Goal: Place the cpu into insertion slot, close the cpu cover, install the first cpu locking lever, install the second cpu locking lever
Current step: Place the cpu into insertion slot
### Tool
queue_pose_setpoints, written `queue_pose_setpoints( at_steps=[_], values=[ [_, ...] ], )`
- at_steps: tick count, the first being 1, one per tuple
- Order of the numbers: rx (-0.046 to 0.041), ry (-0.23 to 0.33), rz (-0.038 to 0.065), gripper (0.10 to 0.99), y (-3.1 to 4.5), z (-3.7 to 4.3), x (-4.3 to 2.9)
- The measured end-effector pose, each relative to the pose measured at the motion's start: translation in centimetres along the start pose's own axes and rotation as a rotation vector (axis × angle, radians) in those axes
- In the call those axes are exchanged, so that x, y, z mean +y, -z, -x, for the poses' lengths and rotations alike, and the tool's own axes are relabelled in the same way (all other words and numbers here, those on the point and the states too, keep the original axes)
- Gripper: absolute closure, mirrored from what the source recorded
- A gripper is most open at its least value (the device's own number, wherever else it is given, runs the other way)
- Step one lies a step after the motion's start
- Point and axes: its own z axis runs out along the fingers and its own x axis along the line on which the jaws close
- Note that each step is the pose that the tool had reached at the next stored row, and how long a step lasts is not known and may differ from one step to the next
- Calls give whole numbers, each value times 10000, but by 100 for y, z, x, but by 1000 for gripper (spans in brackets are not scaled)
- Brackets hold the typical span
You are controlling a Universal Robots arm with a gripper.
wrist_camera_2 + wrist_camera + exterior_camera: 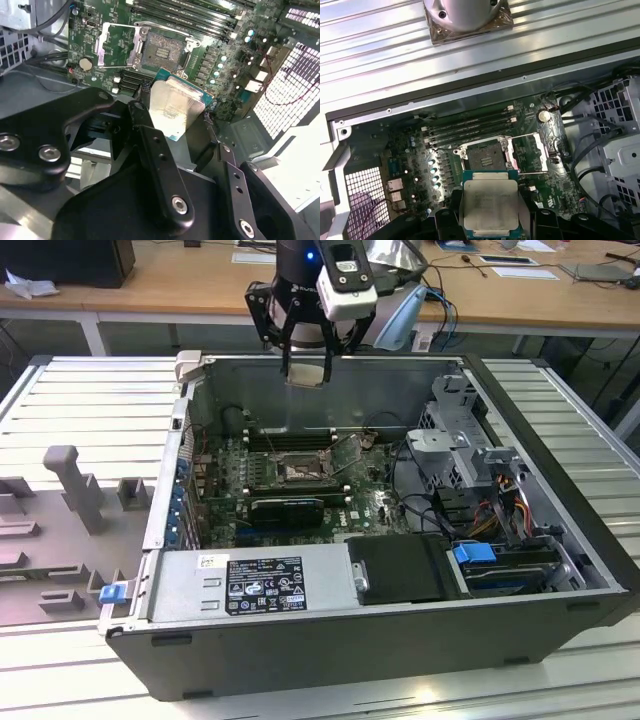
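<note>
A: What do we have in the gripper (175, 114)?

B: We see it pinching the cpu (490, 202) by two opposite edges, a dark finger on either side. The chip's silvery-grey top is turned toward both wrist cameras.

A: And where do we find the gripper over the machine?

B: In the exterior view we find it hanging above the far rim of the open case (400, 640), which lies on the ribbed grey desk (90, 390). The cpu is held in the air, well apart from everything inside.

A: Where is the insertion slot (487, 155) from there?

B: Below the gripper and just beyond its fingertips, down on the green circuit board (415, 150). We can see its dark pin field lying bare inside the silvery surround.

A: What about the cpu cover (117, 45)?

B: We see it swung open, off to one side of the slot and also below the gripper. Green board shows through its square window.

A: Anything else near?

B: The long black memory slots (470, 129) run just past the insertion slot, farther from the gripper than the slot.
</note>
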Motion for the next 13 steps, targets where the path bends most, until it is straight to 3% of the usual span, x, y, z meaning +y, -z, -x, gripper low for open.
queue_pose_setpoints(
  at_steps=[13],
  values=[
    [-77, -859, 19, 557, 0, 0, 0]
  ],
)
